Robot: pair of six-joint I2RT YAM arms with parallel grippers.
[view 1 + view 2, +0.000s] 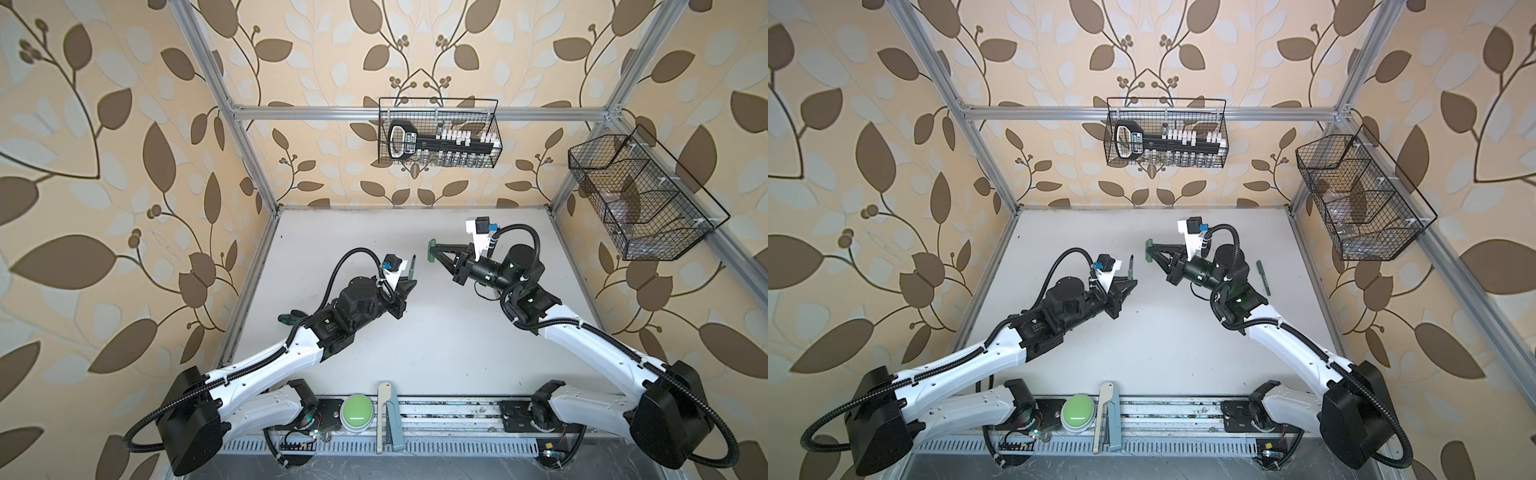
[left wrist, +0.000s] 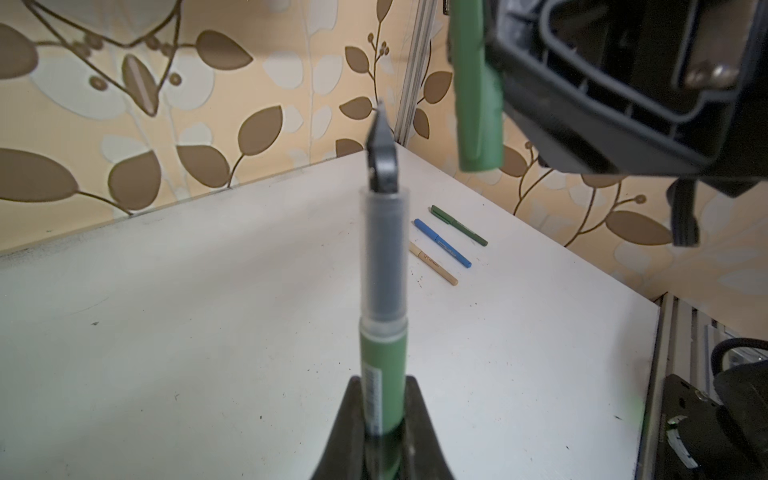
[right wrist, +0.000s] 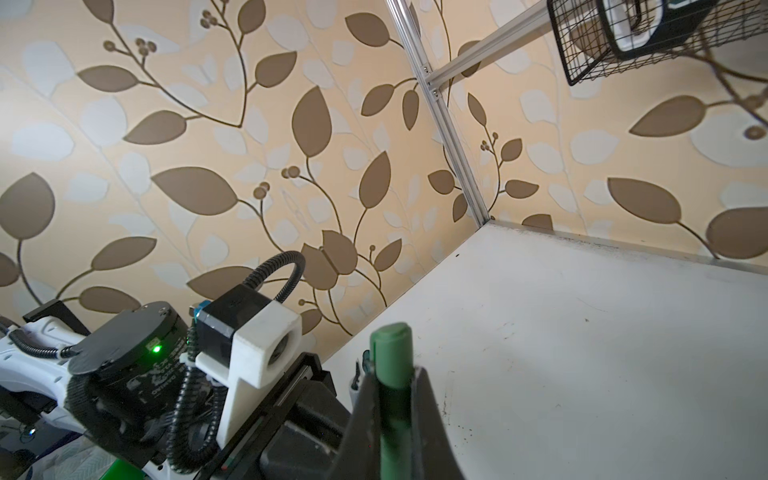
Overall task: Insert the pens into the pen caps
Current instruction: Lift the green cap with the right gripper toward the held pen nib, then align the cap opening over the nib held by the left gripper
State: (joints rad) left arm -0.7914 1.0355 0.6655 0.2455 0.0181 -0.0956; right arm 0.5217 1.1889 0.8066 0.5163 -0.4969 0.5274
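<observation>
Overall, one white table (image 1: 436, 345) takes up the floor, and two white-and-black arms reach in over it from its 6 o'clock edge: the left arm (image 1: 266, 365) and the right arm (image 1: 602, 345). Two black wire baskets hang on the walls. The back basket (image 1: 436, 99) is at 12 o'clock and the side basket (image 1: 681, 170) at about 2 o'clock. One round green button (image 1: 357, 409) sits on the rail near 6 o'clock.

Both pincers meet above the middle of the table. The left pincer (image 2: 383, 395) is closed tight on the green barrel of one held pen (image 2: 383, 353). That pen's dark pointed tip is bare and points toward 12 o'clock in both top views. The right pincer (image 3: 395, 374) is closed tight on one green cap (image 3: 391, 349), held crosswise at its tips. In both top views the cap is near the pen tip, at about 2 o'clock from it, with a gap between them.

Three more pens lie side by side on the table, seen from the left wrist: one loose green pen (image 2: 458, 225), one blue pen (image 2: 442, 243) and one tan pen (image 2: 433, 263). They look capped, though they are too small to be sure. In a top view the loose green pen (image 1: 1263, 277) lies at about 3 o'clock, just beyond the right arm.
</observation>
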